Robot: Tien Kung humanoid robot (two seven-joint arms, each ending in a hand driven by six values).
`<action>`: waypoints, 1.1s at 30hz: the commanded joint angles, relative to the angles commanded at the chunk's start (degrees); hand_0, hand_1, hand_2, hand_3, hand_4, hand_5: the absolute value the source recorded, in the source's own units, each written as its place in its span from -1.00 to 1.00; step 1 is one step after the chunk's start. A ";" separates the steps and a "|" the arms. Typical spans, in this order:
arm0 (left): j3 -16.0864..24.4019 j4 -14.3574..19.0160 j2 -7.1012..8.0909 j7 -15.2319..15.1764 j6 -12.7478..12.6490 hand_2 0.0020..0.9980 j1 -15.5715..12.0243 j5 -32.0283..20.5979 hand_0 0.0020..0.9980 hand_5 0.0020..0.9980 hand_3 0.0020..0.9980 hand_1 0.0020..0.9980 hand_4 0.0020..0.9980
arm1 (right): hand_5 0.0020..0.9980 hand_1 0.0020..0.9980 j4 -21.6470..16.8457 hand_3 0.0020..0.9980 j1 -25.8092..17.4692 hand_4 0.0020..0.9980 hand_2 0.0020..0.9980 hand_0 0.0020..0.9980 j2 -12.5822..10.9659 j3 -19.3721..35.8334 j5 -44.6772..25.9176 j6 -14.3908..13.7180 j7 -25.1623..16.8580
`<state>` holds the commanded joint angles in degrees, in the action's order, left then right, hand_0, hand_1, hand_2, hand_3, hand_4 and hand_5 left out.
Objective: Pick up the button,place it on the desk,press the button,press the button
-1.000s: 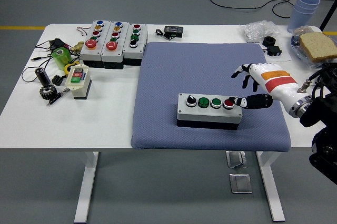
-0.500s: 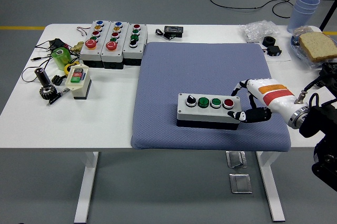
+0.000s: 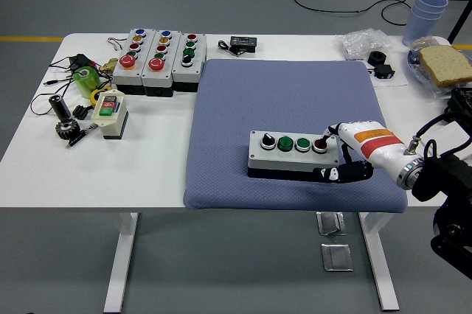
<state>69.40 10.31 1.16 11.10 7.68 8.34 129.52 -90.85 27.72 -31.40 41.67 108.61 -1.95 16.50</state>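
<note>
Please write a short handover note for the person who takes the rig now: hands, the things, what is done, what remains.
Right hand: at the right end of the button box, a finger on or just over the red button, thumb low at the box's front. Left hand: out of view.
Box sits on the blue mat, so placing looks done.
Left: whether a press has registered cannot be told; check, then finish the presses.

text: none legible | button boxes (image 3: 158, 56): markings too small | mat (image 3: 287, 107): unmarked
</note>
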 joint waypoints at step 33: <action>0.35 0.00 0.02 0.13 0.03 0.27 0.03 0.04 0.30 0.69 0.09 0.29 -0.41 | -0.04 -1.00 0.27 0.32 2.30 0.74 -0.61 -0.64 3.15 -2.51 1.08 -1.65 0.82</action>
<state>69.75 10.31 1.18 11.23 7.71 8.37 129.56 -90.58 30.02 -28.26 39.17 109.70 -3.60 17.32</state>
